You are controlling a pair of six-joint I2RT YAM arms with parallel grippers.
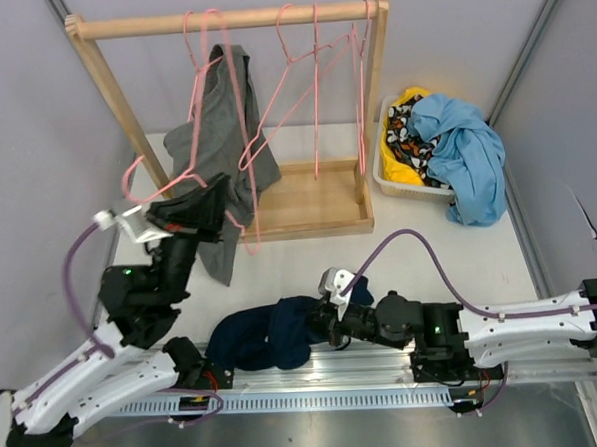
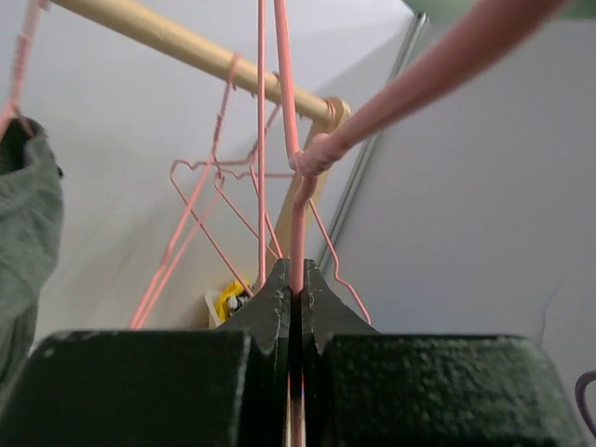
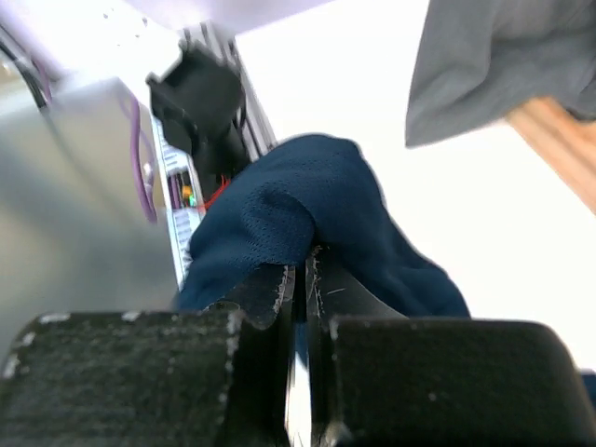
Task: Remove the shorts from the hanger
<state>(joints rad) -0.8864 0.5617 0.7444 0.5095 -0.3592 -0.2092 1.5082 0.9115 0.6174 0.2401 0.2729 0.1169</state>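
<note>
The navy mesh shorts (image 1: 269,333) hang from my right gripper near the front rail. My right gripper (image 1: 322,320) is shut on their right edge; the wrist view shows the navy cloth (image 3: 307,209) pinched between the jaws of the right gripper (image 3: 300,270). My left gripper (image 1: 217,203) is shut on a pink wire hanger (image 1: 250,216) in front of the wooden rack; its wrist view shows the left gripper (image 2: 296,275) clamped on the wire (image 2: 298,214). A grey garment (image 1: 224,137) hangs from the rack beside it.
The wooden rack (image 1: 307,198) carries several more pink hangers (image 1: 317,92) on its rod (image 1: 228,20). A white basket (image 1: 381,164) at the right holds a yellow patterned garment and a light blue one (image 1: 470,159). A metal rail (image 1: 338,397) runs along the near edge.
</note>
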